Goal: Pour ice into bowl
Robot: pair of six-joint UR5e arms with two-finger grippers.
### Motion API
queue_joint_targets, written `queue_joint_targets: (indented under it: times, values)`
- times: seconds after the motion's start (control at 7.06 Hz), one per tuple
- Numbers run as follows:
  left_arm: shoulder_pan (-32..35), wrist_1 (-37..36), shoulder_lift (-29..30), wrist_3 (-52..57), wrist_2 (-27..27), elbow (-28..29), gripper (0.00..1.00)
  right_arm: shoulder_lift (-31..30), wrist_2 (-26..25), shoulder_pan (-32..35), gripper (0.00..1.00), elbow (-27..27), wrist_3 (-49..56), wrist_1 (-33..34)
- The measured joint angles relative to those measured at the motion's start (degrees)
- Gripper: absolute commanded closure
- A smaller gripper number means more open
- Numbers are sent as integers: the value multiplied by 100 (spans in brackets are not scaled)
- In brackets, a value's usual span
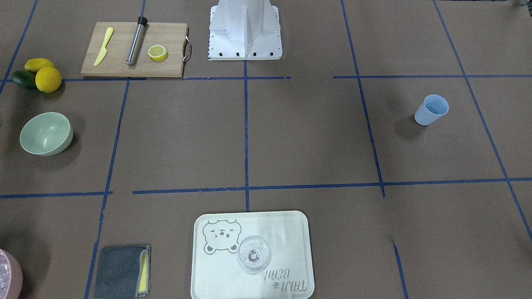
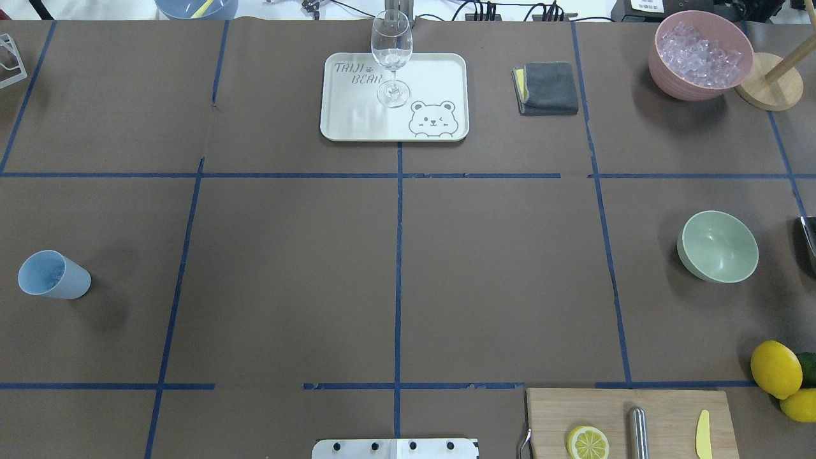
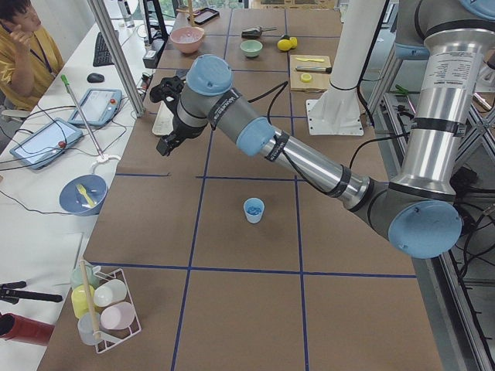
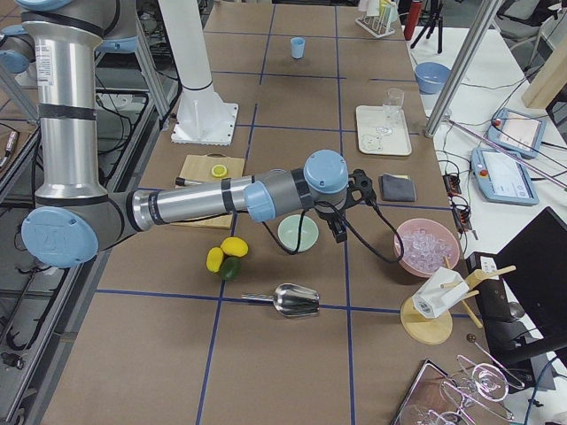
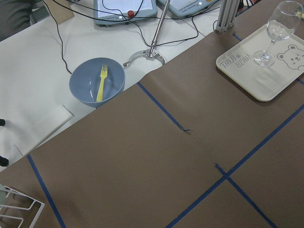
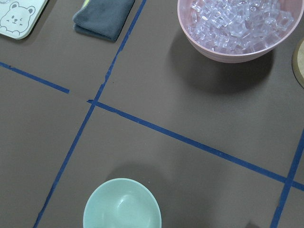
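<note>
The pale sage-green bowl (image 2: 719,246) stands upright and empty on the table's right side; it also shows in the front view (image 1: 45,133) and the right wrist view (image 6: 122,205). Clear ice cubes (image 2: 700,52) fill a pink container (image 2: 692,89) at the far right, also in the right wrist view (image 6: 237,23). A light blue cup (image 2: 54,275) stands at the left; I cannot tell what it holds. My right gripper (image 4: 340,232) hovers beside the bowl (image 4: 298,233). My left gripper (image 3: 165,143) hangs high over the table's far left. Both are wide open.
A cream tray (image 2: 357,121) holds a wine glass (image 2: 391,57). A grey cloth (image 2: 547,88) lies beside it. A cutting board (image 2: 663,408) carries a lemon half, a metal rod and a yellow knife. Lemons (image 2: 775,368) and a metal scoop (image 4: 297,301) lie near the bowl.
</note>
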State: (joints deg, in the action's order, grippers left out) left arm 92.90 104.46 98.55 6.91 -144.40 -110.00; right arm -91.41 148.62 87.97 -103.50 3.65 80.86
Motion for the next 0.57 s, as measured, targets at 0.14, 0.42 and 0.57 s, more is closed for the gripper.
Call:
queue_joint_targets:
  times: [0.14,0.42,0.57]
  values:
    - [0,-1,-4,0,2,4,0,0,0,-1,0,12,-7,2]
    - [-12,-2,-13,-3,8,29,0,8,20,-3,0,113,3,2]
    - [-15,-4,-17,-2,11,46,0,25,18,-4,0,138,21,-2]
